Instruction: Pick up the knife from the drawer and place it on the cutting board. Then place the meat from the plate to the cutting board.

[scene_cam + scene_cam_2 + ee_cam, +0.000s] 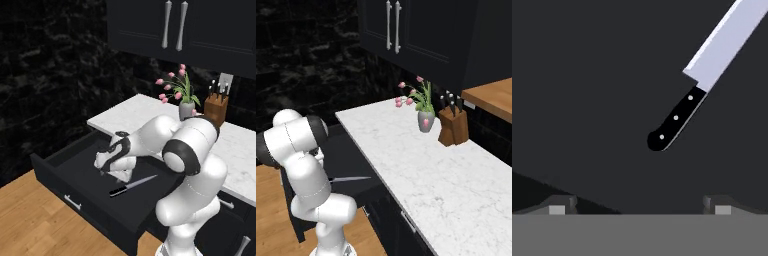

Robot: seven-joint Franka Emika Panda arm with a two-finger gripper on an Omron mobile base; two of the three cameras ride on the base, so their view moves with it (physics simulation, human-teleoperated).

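1. Running from the near corner above the drawer toward the back wall, the white marble surface (421, 165) is the largest thing here; its front edge overhangs dark cabinet fronts, and most of its top is bare stone.
2. Hanging above the far end of the surface, the black upper cabinets (200, 25) carry paired silver handles and leave open height beneath them.
3. Pulled out from under the surface's near corner, the drawer (55, 172) stands open over the wooden floor (30, 220); its black walls form a rim all round, a small silver bar handle (73, 202) sits on its front, and its dark bottom is mostly bare around the knife.
4. Bending from the base over the drawer's right side, the white arm (192, 150) reaches down into the drawer cavity, inside the walls.
5. Standing near the back of the surface, a brown knife block (453, 127) sits just beside a grey vase of pink flowers (425, 120), both well apart from the drawer.
6. Lying flat on the drawer bottom, the knife (132, 185) points its silver blade toward the surface side and its black handle toward the drawer front; free floor shows on every side of it, well clear of the walls.
7. Hovering above the drawer floor just beside the knife's handle end, the tool (639, 207) has its two dark tips spread fully apart with nothing between them; in the hand view the handle butt lies ahead of the gap, untouched.
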